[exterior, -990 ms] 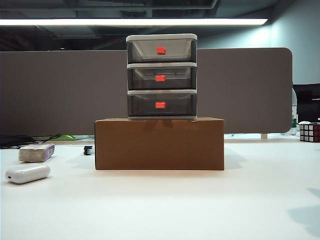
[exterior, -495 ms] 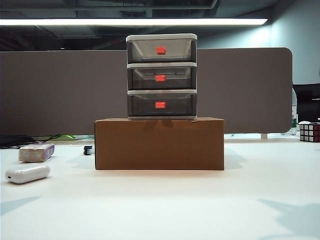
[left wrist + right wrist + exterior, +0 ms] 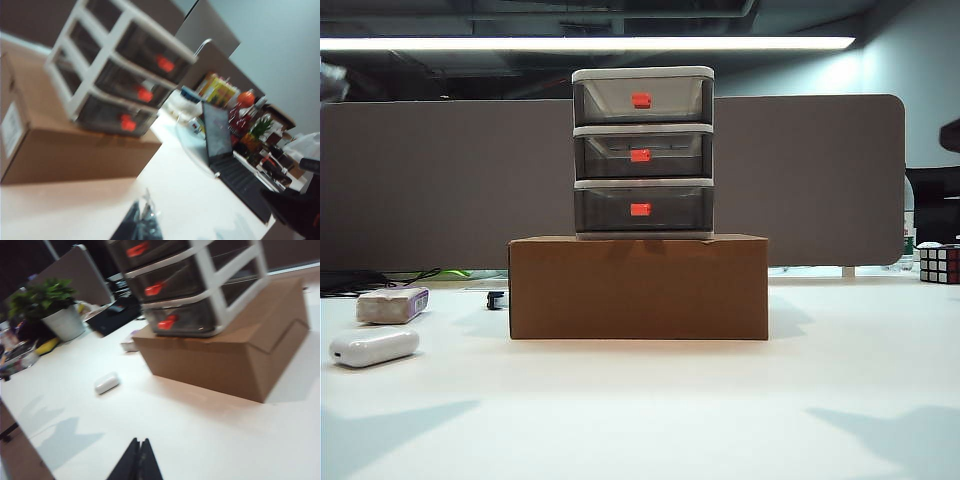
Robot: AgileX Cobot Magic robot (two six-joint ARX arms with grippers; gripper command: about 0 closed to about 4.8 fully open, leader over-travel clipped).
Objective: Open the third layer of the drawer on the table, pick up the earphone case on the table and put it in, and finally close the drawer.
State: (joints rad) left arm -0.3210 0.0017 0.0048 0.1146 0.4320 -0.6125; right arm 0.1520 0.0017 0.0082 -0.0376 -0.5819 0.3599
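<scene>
Exterior view is showing arm shadows spreading across the near surface (image 3: 650, 420) while both grippers, left gripper (image 3: 142, 225) and right gripper (image 3: 137, 462), are hanging clenched and empty, the earphone case (image 3: 374, 346) lying far left, the third layer (image 3: 642, 209) unopened.

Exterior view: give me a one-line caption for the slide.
Three-tier drawer, all layers shut, on a cardboard box; earphone case lies on the table at left; both grippers barely in frame.
</scene>
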